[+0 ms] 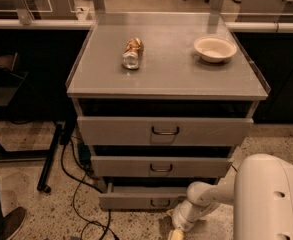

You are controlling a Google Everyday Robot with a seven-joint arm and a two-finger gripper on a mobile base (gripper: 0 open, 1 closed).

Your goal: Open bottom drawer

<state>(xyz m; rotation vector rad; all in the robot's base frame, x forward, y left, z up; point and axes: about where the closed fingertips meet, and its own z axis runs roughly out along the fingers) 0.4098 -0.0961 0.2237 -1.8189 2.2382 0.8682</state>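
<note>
The bottom drawer (131,201) is seen standing slightly out, lowest of three. The tool (176,232) is held low, just right of its front; it is open.

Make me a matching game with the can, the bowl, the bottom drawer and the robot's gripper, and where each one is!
Things:
1. can
2. bowl
3. bottom drawer
4. gripper

Places:
A. down by the floor, just in front of the lowest drawer, toward its right
B. lying on its side, on the left part of the cabinet top
C. lowest in the cabinet, pulled out a little
D. standing upright on the right part of the cabinet top

Pairs: 1-B, 2-D, 3-C, 4-A
</note>
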